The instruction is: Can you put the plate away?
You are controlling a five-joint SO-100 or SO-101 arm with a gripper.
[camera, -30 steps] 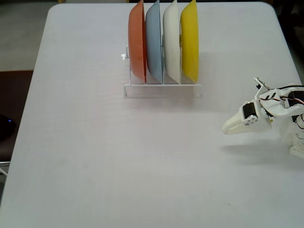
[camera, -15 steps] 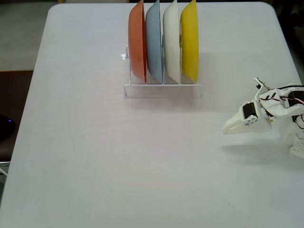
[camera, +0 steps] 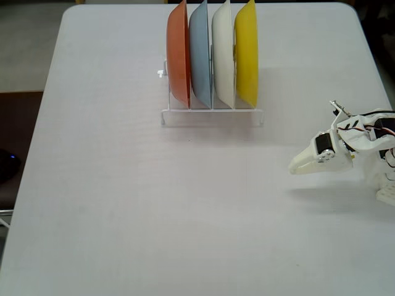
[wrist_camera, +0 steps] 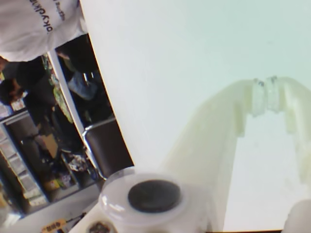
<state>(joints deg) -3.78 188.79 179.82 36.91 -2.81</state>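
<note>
The yellow plate [camera: 248, 52] stands on edge in the rightmost slot of a clear plate rack [camera: 212, 115] at the far middle of the table, next to a cream-white plate [camera: 223, 52]. My gripper [camera: 296, 166] is low over the table at the right, well in front of and to the right of the rack, pointing left. Its jaws are together and hold nothing. In the wrist view the gripper [wrist_camera: 265, 94] has its tips touching over bare white table. The plate and rack are out of the wrist view.
A blue plate [camera: 200, 55] and an orange plate [camera: 178, 52] fill the rack's other slots. The white table [camera: 154, 203] spreads wide in front of the rack. In the wrist view a person [wrist_camera: 39, 24] and a dark chair [wrist_camera: 107, 145] are beyond the table edge.
</note>
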